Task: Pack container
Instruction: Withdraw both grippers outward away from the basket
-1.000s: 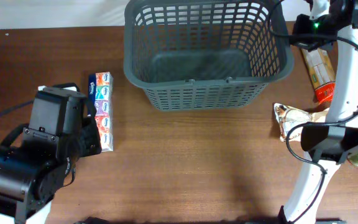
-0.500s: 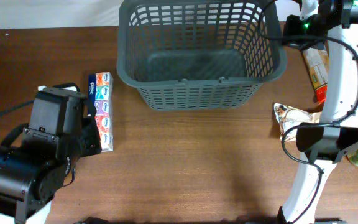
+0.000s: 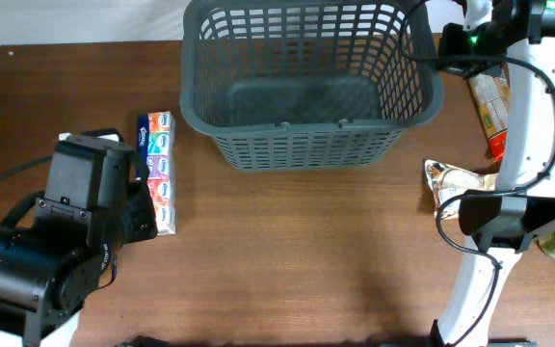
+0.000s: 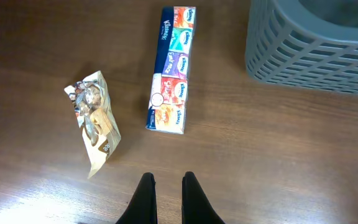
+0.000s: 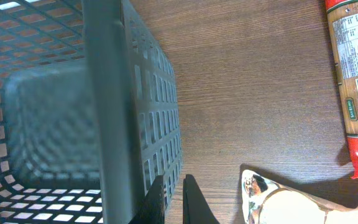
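Lying straight ahead of closed left gripper (image 4: 165, 193): tissue pack (image 4: 172, 70), long axis running away; right gripper (image 5: 174, 199), closed, beside container (image 5: 114, 93) wall.

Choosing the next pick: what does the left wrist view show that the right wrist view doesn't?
Only the left wrist view: the tissue pack, a crinkled gold packet lying to its left, and the shut left gripper.
Only the right wrist view: a red-edged packet, a pale packet at the bottom edge, the inside of the basket, with nothing showing in the part in view, and the shut right gripper beside its outer wall.
Both: the basket's slotted wall and the wooden table.
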